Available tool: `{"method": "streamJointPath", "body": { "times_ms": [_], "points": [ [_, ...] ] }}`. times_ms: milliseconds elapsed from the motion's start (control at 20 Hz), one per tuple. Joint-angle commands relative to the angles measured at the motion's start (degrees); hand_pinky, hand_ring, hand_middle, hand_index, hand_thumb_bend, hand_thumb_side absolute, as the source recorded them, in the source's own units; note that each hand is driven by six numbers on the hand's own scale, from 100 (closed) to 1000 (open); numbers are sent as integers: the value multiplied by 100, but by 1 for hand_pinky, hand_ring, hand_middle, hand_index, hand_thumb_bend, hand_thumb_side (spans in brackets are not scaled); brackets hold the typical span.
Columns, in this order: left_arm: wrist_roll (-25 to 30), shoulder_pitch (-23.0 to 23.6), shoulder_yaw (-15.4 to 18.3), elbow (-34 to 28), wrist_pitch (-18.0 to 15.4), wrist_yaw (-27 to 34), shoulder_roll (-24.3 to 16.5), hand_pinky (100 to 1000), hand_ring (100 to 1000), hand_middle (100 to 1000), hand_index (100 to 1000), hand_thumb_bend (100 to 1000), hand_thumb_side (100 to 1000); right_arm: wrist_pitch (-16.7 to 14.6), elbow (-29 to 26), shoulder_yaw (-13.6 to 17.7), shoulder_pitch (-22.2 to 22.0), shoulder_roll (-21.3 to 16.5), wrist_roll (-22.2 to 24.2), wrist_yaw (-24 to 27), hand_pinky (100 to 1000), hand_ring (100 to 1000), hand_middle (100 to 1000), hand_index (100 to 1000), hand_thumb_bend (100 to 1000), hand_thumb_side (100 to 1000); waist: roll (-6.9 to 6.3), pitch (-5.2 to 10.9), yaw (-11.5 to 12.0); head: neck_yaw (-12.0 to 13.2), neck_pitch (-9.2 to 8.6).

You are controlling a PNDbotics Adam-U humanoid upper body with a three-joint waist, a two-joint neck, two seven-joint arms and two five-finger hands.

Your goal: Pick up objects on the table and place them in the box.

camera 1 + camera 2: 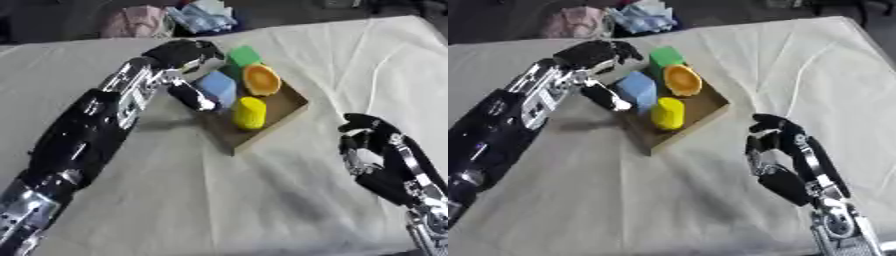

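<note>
A shallow cardboard box [282, 112] lies at the middle of the table. Inside it are a green block [244, 55], an orange bowl-shaped piece [261, 79], a blue block [219, 87] and a yellow cylinder [249, 113]. My left hand [182, 53] hovers over the box's far left corner. One straight finger [194, 96] reaches down along the blue block's left side, and nothing is held. My right hand [773, 136] hovers at the right, apart from the box, with relaxed, slightly bent fingers and nothing in it.
A white cloth [219, 200] covers the table, with wrinkles toward the right. Bundled pink and blue fabric [166, 20] lies beyond the far edge. My left arm [87, 135] crosses the left part of the table.
</note>
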State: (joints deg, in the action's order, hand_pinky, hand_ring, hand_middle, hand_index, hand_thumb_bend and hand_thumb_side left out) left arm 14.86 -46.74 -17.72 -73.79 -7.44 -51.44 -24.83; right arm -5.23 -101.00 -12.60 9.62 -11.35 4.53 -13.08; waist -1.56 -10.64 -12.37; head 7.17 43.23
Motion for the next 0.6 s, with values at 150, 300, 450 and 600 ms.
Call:
{"method": "streamJointPath", "body": {
  "times_ms": [150, 300, 450, 600],
  "points": [
    [-632, 709, 680, -2235, 567, 1703, -953, 691, 628, 697, 814, 324, 377, -2, -74, 108, 50, -76, -80, -42, 600, 567, 660, 821, 100, 387, 12, 119, 150, -123, -37],
    [-1043, 1507, 1175, -3369, 900, 2665, -1192, 685, 616, 684, 811, 297, 393, -1, -77, 143, 48, -83, -111, -56, 599, 568, 660, 823, 100, 389, 4, 115, 242, -151, -36],
    [-1409, 2360, 1538, -3966, 1098, 3296, -972, 679, 615, 687, 818, 269, 446, 11, -70, 183, 22, -103, -159, -68, 599, 569, 662, 830, 100, 391, -9, 119, 367, -167, 21],
    [-1706, 3090, 1748, -4066, 1129, 3574, -529, 677, 619, 696, 829, 251, 487, 13, -78, 216, 26, -112, -199, -81, 599, 569, 663, 832, 100, 397, -7, 112, 460, -164, 69]
  ]
}}
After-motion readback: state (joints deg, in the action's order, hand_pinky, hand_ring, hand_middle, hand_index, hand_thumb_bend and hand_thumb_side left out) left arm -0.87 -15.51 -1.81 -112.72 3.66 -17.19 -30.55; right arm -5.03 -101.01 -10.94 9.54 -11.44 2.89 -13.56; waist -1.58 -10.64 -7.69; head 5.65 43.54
